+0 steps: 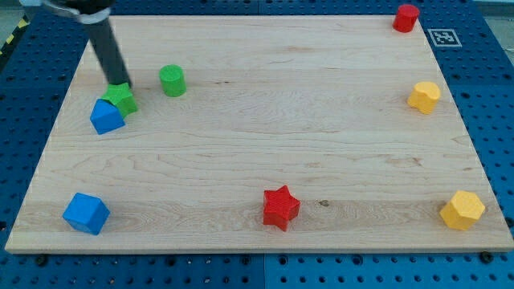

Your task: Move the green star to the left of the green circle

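Note:
The green star [122, 99] lies near the board's upper left, touching a blue block [105, 117] at its lower left. The green circle [172, 80] stands a short way to the star's right and slightly higher. My tip [119, 83] is at the star's upper edge, touching or just behind it, to the left of the green circle. The dark rod rises from it toward the view's top left.
A blue cube [86, 213] sits at the lower left, a red star [280, 207] at the bottom middle. A red cylinder [405, 17] is at the top right, a yellow block [424, 96] on the right and another yellow block [462, 209] at the lower right.

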